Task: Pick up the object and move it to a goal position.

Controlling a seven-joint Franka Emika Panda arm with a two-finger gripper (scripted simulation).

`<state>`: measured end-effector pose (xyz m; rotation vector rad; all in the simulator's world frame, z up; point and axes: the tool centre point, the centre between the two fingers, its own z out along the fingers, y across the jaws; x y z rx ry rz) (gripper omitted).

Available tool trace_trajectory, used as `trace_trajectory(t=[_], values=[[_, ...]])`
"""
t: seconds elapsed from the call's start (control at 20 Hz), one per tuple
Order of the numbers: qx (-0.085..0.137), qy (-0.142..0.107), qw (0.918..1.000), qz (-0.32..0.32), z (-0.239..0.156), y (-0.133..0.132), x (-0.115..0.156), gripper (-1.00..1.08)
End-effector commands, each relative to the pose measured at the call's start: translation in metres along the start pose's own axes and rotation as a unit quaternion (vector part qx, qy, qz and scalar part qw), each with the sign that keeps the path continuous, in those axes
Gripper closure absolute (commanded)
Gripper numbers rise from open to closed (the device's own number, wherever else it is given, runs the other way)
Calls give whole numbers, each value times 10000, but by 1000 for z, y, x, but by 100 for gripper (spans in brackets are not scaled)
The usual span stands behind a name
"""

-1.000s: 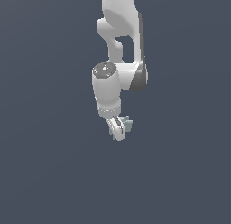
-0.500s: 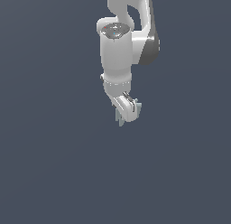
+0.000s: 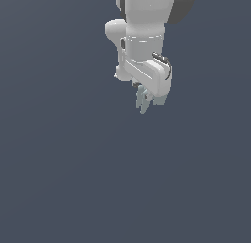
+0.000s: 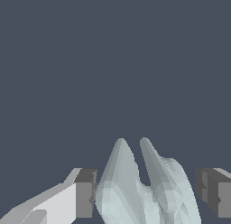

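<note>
Where wrist view looks, gripper (image 4: 146, 193) flanks object (image 4: 140, 191)

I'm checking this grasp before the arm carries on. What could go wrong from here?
1. In the wrist view the object sits between the fingertips, but a gap shows beside the other pad, so the hold may be partial and it could slip.
2. Its curved prongs give uneven contact, so it might twist between the pads.
3. In the exterior view the gripper hangs high with only the object's tips showing; a drop would fall far.
</note>
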<state>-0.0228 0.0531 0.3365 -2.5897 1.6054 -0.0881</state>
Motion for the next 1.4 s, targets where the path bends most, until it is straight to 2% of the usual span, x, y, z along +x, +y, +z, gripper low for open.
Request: trace_trajectory(t=[0.0, 0.4, 0.7, 1.0, 1.35], values=[[-6, 7, 10000, 2, -29, 0, -13, 108], [-7, 1, 10000, -5, -116, -3, -50, 108], [-7, -9, 10000, -14, -163, -6, -70, 108], [-6, -15, 10000, -19, -189, -9, -81, 108], [-6, -18, 10000, -21, -198, -11, -84, 108]])
